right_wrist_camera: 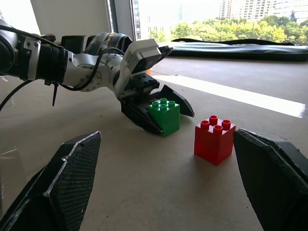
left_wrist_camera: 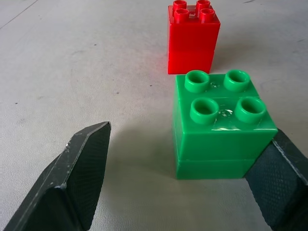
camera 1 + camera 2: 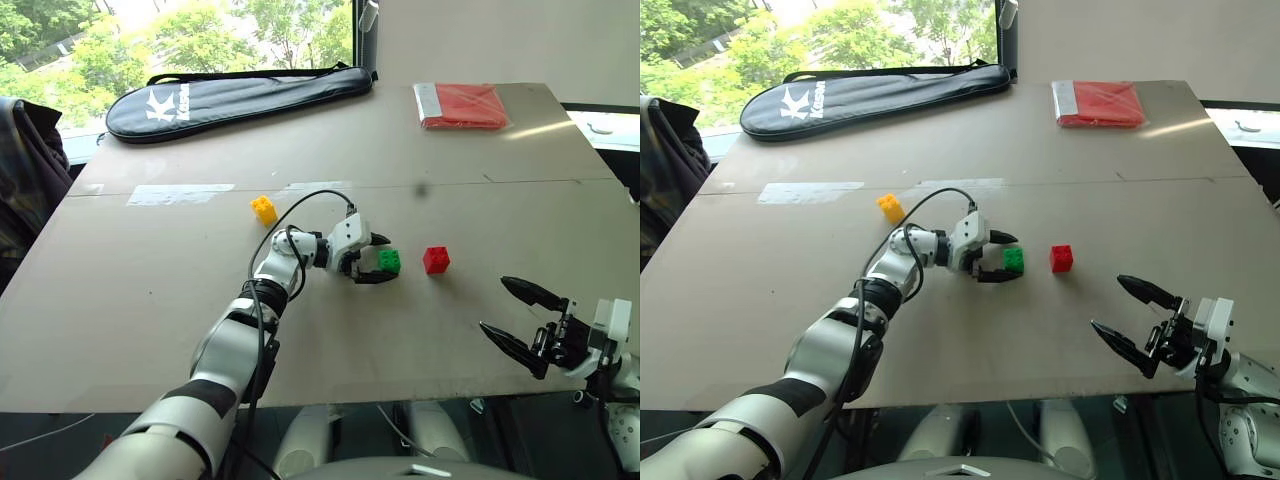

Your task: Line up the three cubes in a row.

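Three studded cubes sit on the brown table (image 3: 140, 320). The yellow cube (image 3: 264, 209) stands alone, left of the others and farther back. The green cube (image 3: 389, 261) rests on the table between the fingers of my left gripper (image 3: 387, 259), which is open. In the left wrist view one finger (image 2: 281, 185) touches the green cube (image 2: 221, 120), while the other finger (image 2: 77, 175) stands well off it. The red cube (image 3: 436, 259) sits a short gap to the right of the green one. My right gripper (image 3: 495, 304) hovers open and empty near the table's front right edge.
A black racket bag (image 3: 230, 95) lies along the far left edge. A flat red packet (image 3: 462, 104) lies at the far right. A strip of pale tape (image 3: 180, 193) crosses the table behind the yellow cube. Dark cloth (image 3: 25, 170) hangs beyond the left edge.
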{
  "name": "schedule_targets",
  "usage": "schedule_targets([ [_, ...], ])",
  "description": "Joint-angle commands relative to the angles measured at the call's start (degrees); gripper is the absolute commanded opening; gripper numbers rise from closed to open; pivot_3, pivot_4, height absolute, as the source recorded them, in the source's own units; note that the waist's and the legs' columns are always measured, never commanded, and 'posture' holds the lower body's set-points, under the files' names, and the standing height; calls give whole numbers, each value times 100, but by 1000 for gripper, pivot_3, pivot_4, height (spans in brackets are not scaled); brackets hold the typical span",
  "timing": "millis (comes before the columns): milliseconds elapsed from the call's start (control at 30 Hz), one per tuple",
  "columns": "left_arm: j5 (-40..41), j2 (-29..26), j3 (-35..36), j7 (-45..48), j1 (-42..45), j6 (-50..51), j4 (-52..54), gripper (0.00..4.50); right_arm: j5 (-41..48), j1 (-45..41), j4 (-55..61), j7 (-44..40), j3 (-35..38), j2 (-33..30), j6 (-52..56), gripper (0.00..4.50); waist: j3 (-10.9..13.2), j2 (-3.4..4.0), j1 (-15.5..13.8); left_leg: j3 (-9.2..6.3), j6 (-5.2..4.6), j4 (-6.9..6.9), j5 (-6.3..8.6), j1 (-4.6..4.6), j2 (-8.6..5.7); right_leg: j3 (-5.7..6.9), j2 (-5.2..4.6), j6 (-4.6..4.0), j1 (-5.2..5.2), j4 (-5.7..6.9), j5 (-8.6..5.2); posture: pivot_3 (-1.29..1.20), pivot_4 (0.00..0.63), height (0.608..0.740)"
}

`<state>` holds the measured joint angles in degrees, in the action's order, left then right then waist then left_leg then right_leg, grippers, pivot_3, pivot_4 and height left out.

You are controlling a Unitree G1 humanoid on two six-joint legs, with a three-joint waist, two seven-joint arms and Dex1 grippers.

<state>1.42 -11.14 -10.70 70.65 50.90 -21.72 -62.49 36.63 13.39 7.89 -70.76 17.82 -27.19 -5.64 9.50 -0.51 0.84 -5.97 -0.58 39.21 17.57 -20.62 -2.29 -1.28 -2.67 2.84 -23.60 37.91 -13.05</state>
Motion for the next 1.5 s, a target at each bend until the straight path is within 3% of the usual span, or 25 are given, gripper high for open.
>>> schedule_targets([
  [33,-51,-85,91,-57,22,-62,-80,4072,41,-33,23,-48,36,-70,-116,4500,0,0,1,0,0,0,0,0,0,0,0,0,0,0,0,0,150,722],
  [467,141,-239,204,423,-270,-70,489,4072,5,-28,13,-105,4,-81,-142,4500,0,0,14,0,0,0,0,1,1,-1,0,0,0,1,0,0,150,722],
  [733,1130,-986,422,928,-1602,1275,3575,4072,74,-210,40,-122,-47,-204,-49,4500,1,3,1,0,0,-1,0,-1,20,-4,-2,-1,-2,-1,0,0,150,722],
  [833,1239,-1218,662,298,-2211,1777,4649,4072,127,-305,160,-43,-126,-204,42,4500,1,8,-1,1,1,-3,0,0,27,-10,-2,-2,-3,-1,0,0,150,722],
  [967,1117,-1031,1312,-1525,-2902,2434,5796,4072,103,-454,322,360,-188,-181,309,4500,2,10,-21,-4,1,-2,0,-1,28,-7,-8,-2,-4,-2,0,0,150,722],
  [1100,435,-173,1970,-4142,-3648,2816,6828,4072,280,-644,238,270,-157,-132,283,4500,2,9,-52,-4,2,-2,0,-2,25,-6,-32,-1,-2,-10,1,0,150,722],
  [1167,280,86,2071,-4803,-3787,3038,6982,4072,364,-700,214,260,-137,-115,315,4500,2,9,-69,-5,2,-3,0,-4,24,-5,-33,-1,-2,-13,1,0,150,722],
  [1333,-54,174,2078,-5672,-3775,3231,6596,4072,568,-918,154,192,-99,-117,344,4500,2,9,-101,-7,3,-3,0,-3,23,3,-20,-1,-1,-8,1,0,150,722],
  [1500,-69,191,1905,-5902,-3528,3119,6180,4072,506,-1003,-22,141,-84,-148,291,4500,2,8,-148,-2,4,-2,-1,-3,17,1,-11,-1,-1,-9,1,0,150,722],
])
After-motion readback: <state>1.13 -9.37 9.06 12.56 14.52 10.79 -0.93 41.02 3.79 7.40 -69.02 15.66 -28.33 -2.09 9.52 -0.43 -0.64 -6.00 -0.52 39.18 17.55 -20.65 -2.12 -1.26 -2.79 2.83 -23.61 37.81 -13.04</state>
